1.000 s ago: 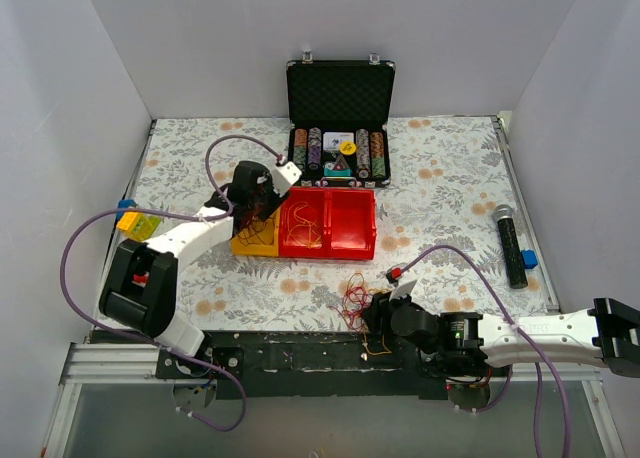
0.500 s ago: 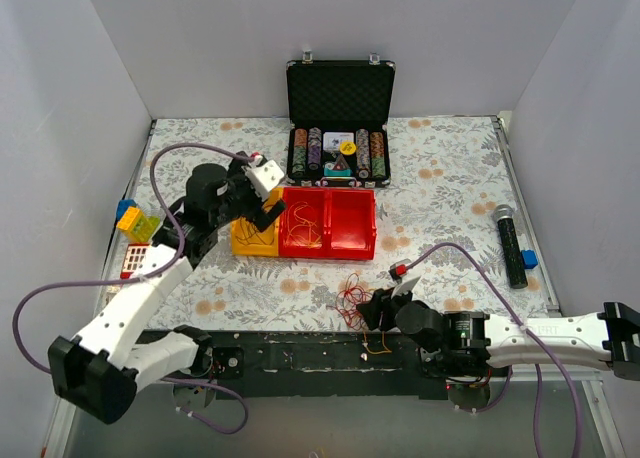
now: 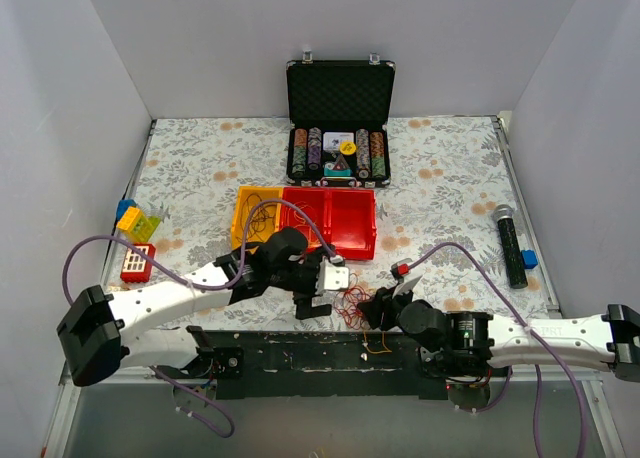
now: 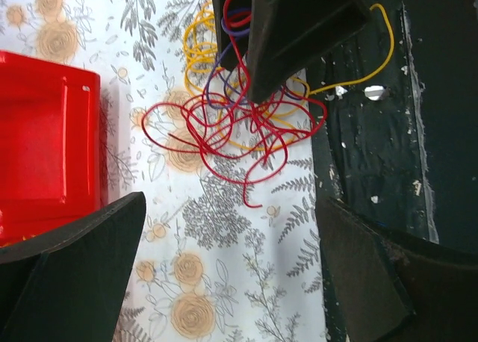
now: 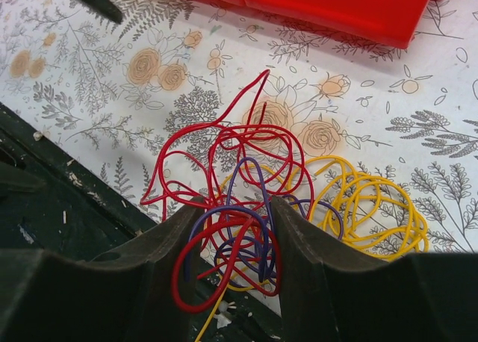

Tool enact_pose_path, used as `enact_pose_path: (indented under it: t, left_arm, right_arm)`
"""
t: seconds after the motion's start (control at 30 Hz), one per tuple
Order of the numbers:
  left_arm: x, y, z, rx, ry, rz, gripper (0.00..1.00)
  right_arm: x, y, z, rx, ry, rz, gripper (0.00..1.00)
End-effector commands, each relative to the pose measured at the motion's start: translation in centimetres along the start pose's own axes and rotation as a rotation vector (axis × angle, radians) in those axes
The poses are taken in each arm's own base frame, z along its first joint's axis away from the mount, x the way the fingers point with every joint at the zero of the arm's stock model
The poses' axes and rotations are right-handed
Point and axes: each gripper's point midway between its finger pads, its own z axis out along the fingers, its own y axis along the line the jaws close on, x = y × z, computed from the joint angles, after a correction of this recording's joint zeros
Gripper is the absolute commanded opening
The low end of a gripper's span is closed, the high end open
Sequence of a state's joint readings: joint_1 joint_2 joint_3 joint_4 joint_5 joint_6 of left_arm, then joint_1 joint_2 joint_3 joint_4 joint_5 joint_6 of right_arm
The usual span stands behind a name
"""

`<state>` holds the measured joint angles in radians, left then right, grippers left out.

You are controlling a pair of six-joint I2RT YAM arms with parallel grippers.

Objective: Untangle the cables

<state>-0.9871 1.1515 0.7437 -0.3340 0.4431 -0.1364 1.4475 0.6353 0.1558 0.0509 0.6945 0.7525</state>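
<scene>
The cables [image 3: 352, 302] lie as one tangle of red, yellow and purple wire near the table's front edge. In the left wrist view the cables [image 4: 224, 125] are ahead of my left gripper [image 4: 224, 275], which is open wide and empty over bare cloth. From above, my left gripper [image 3: 322, 292] sits just left of the tangle. My right gripper [image 3: 376, 308] is on the tangle's right side. In its wrist view, red and purple loops of the cables [image 5: 254, 170] fill the gap of my right gripper [image 5: 235, 207] and touch both inner faces. Yellow loops lie to the right, outside the jaws.
Behind the tangle are a yellow bin [image 3: 240, 213] and a red bin [image 3: 345, 250], each with thin wire in it. An open chip case [image 3: 340, 128] stands at the back. A microphone [image 3: 512, 243] lies right, toy bricks [image 3: 135, 223] left. A black rail [image 3: 300, 348] runs along the front edge.
My left arm left the yellow bin and swung down to the front edge beside the tangle, its gripper now wide open. The right jaws have narrowed a little on the loops.
</scene>
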Motion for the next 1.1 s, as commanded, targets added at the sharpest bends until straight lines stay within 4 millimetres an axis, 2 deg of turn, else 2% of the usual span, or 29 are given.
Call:
enact_pose_path:
  t: [0.0,0.1,0.23,0.37,0.5,0.67,0.83,1.03,1.07]
  left_arm:
    - [-3.7,2.1,0.7,-0.068,-0.12,0.141,0.97]
    - [-5.0,2.9,1.2,-0.077,-0.16,0.182,0.96]
    - [-4.5,2.1,2.3,-0.012,-0.138,0.204,0.86]
    - [-3.6,0.5,2.9,0.052,-0.104,0.273,0.76]
    - [-3.3,0.3,3.2,0.051,-0.093,0.308,0.68]
    - [-3.5,0.0,3.4,0.062,-0.089,0.325,0.53]
    - [-3.3,0.0,3.6,0.063,-0.079,0.345,0.21]
    - [-3.3,0.2,3.6,0.053,-0.072,0.346,0.17]
    - [-3.2,0.2,3.7,0.051,-0.067,0.345,0.12]
  right_arm:
    - [-2.1,2.1,-0.3,-0.073,-0.05,0.024,0.48]
    - [-2.1,2.6,-0.3,-0.1,-0.046,0.011,0.47]
    - [-2.7,3.4,-0.3,-0.118,-0.053,-0.006,0.47]
    - [-3.8,4.4,-0.5,-0.148,-0.075,-0.011,0.47]
    - [-4.6,5.3,-0.7,-0.177,-0.089,-0.011,0.47]
    - [-5.0,6.0,-0.5,-0.192,-0.096,-0.016,0.45]
    - [-5.6,6.7,-0.6,-0.209,-0.103,-0.018,0.44]
    - [-6.4,6.9,-0.9,-0.215,-0.126,-0.008,0.44]
    - [-6.6,6.9,-1.1,-0.219,-0.131,-0.002,0.44]
